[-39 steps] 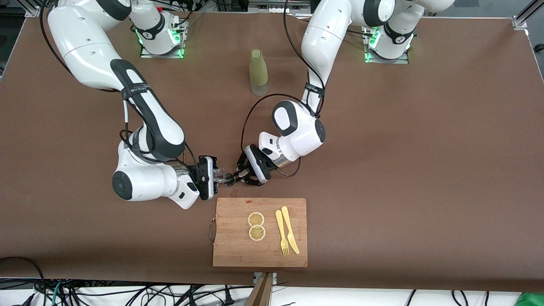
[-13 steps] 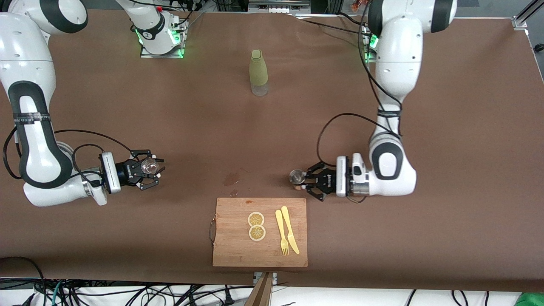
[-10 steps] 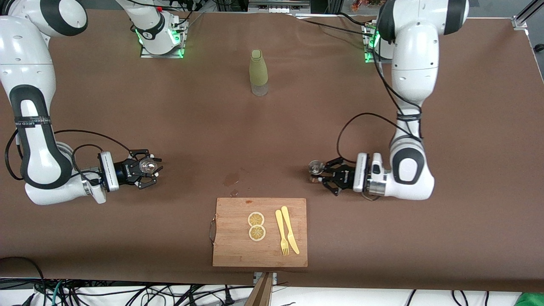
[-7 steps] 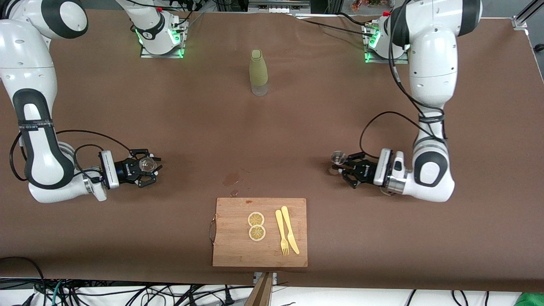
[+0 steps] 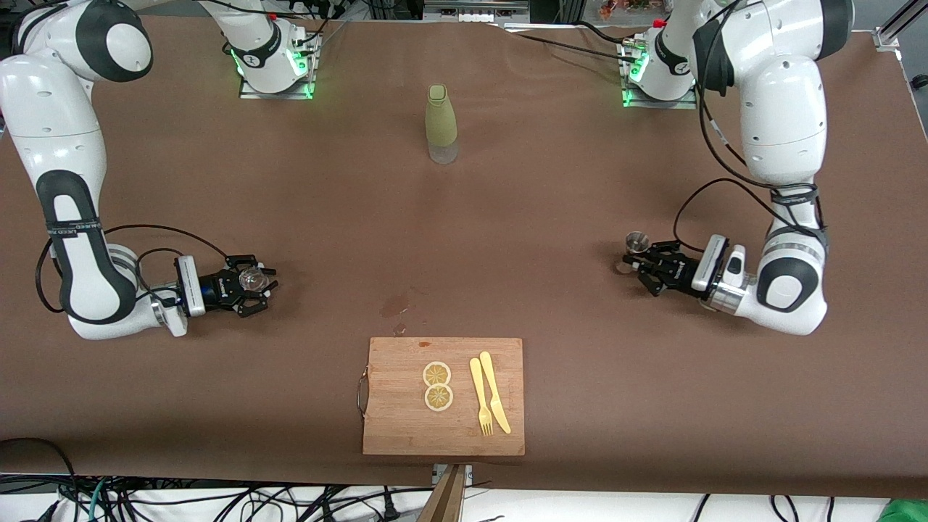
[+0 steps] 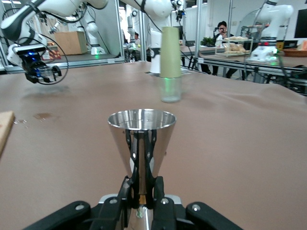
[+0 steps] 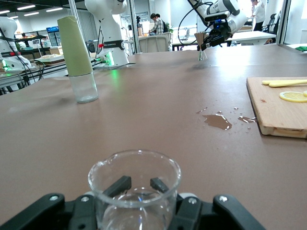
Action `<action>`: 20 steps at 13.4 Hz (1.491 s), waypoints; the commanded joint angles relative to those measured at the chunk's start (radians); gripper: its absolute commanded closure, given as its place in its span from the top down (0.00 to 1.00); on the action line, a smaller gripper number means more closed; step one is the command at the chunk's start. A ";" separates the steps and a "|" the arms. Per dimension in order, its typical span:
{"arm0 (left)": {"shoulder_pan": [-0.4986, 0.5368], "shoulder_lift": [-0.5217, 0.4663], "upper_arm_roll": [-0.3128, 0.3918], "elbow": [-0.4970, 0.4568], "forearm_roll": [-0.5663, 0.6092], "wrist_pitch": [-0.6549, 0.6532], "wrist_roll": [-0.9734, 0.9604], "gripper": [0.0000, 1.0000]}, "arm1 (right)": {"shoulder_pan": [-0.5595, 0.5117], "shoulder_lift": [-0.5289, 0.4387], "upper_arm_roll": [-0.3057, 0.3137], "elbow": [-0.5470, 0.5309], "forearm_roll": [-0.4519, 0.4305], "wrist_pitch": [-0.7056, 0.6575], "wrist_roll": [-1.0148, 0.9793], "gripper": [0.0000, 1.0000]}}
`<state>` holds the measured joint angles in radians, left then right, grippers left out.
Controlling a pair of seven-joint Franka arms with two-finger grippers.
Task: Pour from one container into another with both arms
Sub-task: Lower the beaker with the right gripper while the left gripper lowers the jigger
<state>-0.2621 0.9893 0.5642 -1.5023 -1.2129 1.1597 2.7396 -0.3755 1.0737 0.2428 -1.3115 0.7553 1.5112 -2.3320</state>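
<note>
My left gripper (image 5: 647,262) is clamped on a metal jigger (image 5: 637,241), holding it upright by its narrow waist over the tabletop (image 5: 551,217) toward my left arm's end; in the left wrist view the jigger (image 6: 142,143) rises straight up from between my closed fingers (image 6: 129,189). My right gripper (image 5: 250,286) holds a small clear glass beaker (image 5: 252,278) upright over the right arm's end of the tabletop, its fingers set close against the glass wall (image 7: 134,187). Between my two arms, a brown spill (image 5: 395,307) marks the tabletop just beside a wooden cutting board (image 5: 395,428), which lies nearer the front camera. On the board lie two lemon slices (image 5: 438,386), a yellow fork (image 5: 480,399) and a yellow knife (image 5: 494,392). A green-sleeved bottle (image 5: 440,123) stands upright between my two bases.
</note>
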 commanded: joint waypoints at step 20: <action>0.047 0.104 0.071 0.004 0.112 -0.077 0.377 0.00 | -0.011 0.075 -0.095 -0.008 0.068 -0.055 -0.089 1.00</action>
<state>-0.2082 1.0650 0.5918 -1.5055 -1.1313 1.1143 2.8077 -0.3787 1.1486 0.1726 -1.3185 0.8116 1.4834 -2.4065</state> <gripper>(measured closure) 0.793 0.000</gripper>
